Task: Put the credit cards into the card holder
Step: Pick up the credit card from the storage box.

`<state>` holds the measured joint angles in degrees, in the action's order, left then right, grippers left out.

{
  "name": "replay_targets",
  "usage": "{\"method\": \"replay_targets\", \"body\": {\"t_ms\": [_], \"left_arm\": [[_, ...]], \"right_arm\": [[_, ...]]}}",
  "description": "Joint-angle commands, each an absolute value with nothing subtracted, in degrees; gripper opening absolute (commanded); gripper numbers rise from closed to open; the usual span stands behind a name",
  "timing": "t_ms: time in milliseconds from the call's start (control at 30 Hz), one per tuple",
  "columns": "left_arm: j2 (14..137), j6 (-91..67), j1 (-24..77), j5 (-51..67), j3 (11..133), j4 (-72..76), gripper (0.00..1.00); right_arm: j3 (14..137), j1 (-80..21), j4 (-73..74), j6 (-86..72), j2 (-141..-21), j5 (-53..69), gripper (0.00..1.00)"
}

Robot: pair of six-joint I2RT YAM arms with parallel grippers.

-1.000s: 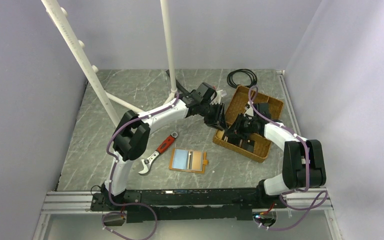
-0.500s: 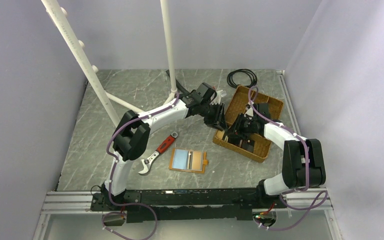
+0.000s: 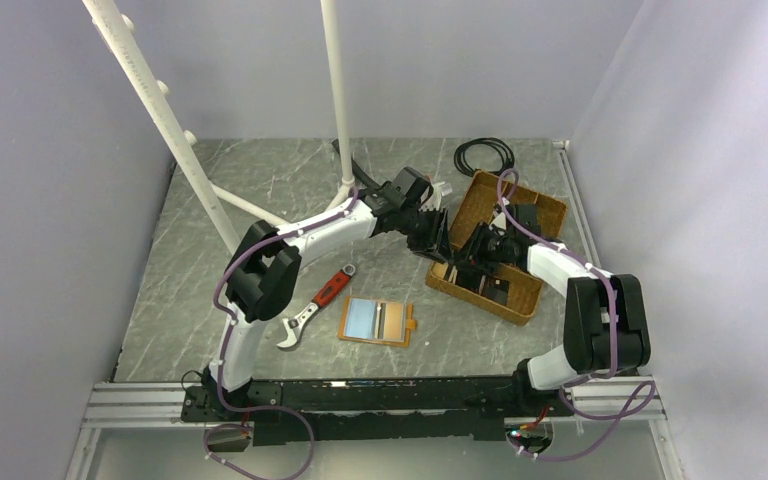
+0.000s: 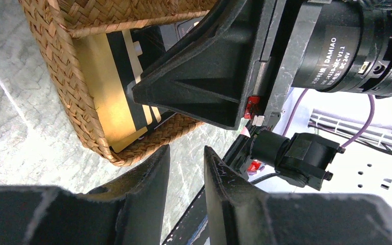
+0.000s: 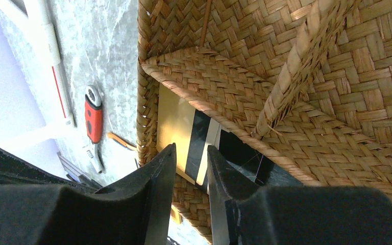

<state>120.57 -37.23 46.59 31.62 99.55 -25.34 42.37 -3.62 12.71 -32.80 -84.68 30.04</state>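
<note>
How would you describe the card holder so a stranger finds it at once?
On the grey marble table, look at the near middle. The card holder lies open beside the red-handled wrench; only it shows bluish and tan inner panels in an orange-tan frame.

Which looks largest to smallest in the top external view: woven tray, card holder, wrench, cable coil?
1. woven tray
2. card holder
3. wrench and cable coil: too close to rank, as the wrench is longer but thinner.
</note>
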Motion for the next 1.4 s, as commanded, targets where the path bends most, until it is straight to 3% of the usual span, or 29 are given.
{"method": "replay_targets", "body": {"t_ms": [0,233,600,933,1200,1367], "left_arm": [[117.2,-36.9,46.6,31.7,99.3,-24.0,0.36],[117.3,-36.9,46.6,31.7,99.1,-23.6,0.35],[117.0,-36.7,46.6,31.7,99.0,-23.9,0.35],[117.0,-36.6,46.7,31.6,99.2,-24.0,0.35],[121.8,-34.4,45.9,29.9,104.3,-27.8,0.35],[124.2,-31.3,46.1,24.5,107.4,-32.2,0.46]], "right_arm": [[43.0,-3.6,14.1,-31.6,-85.9,23.9,0.32],[42.1,-2.0,15.8,-30.4,-82.6,23.4,0.34],[41.5,-3.2,7.4,-32.7,-88.2,31.1,0.34],[39.6,-3.1,3.8,-36.3,-86.0,34.8,0.27],[40.5,-3.1,5.2,-35.1,-86.9,32.9,0.27],[40.3,-3.1,5.2,-34.6,-87.9,32.8,0.27]]}}
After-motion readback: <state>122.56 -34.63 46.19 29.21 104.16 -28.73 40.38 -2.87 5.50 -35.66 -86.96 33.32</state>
